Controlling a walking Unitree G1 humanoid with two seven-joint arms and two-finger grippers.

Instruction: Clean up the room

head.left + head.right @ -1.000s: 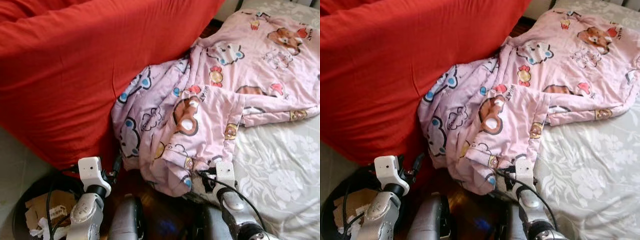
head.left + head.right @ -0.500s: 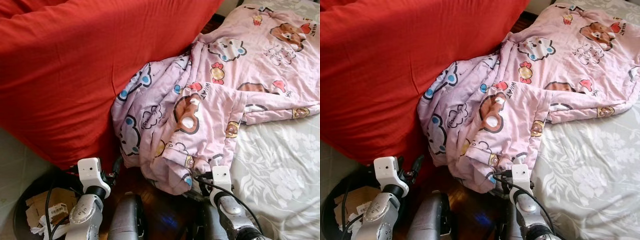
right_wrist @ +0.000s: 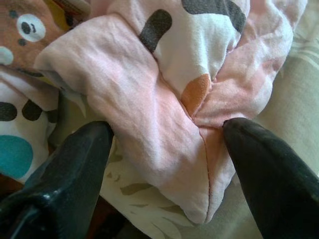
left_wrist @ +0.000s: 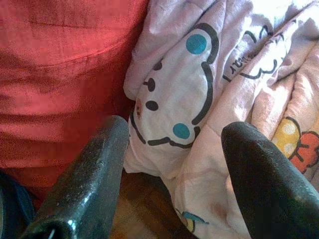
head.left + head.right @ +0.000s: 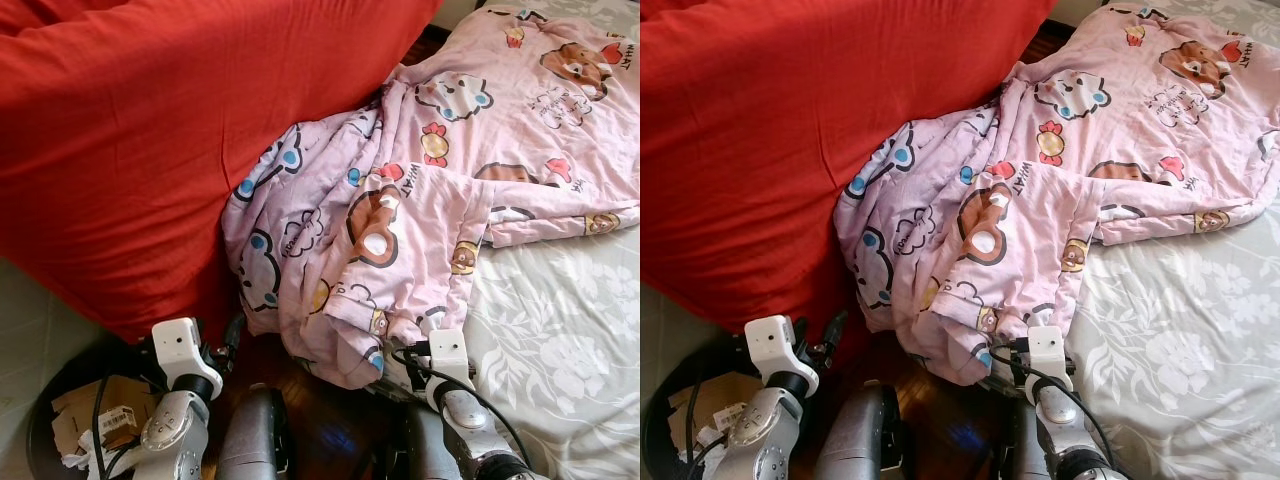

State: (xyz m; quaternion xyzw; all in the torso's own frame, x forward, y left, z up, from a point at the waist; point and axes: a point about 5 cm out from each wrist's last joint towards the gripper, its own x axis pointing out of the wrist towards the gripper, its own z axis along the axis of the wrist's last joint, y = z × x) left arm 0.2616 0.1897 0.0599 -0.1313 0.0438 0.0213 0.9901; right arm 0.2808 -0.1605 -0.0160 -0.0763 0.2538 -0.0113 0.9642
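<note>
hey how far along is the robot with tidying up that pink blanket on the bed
Nothing looks tidied yet: the pink blanket lies rumpled, hanging off the bed against the red cushion. In hand: the right gripper is open around a blanket corner, and the left gripper is open at the blanket's hanging edge. Left to do: close, lift and straighten it. The bin of scraps sits by the left arm.

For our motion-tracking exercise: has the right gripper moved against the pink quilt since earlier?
No, barely: the right gripper stays at the lower hem of the pink quilt, open around a fold.
</note>
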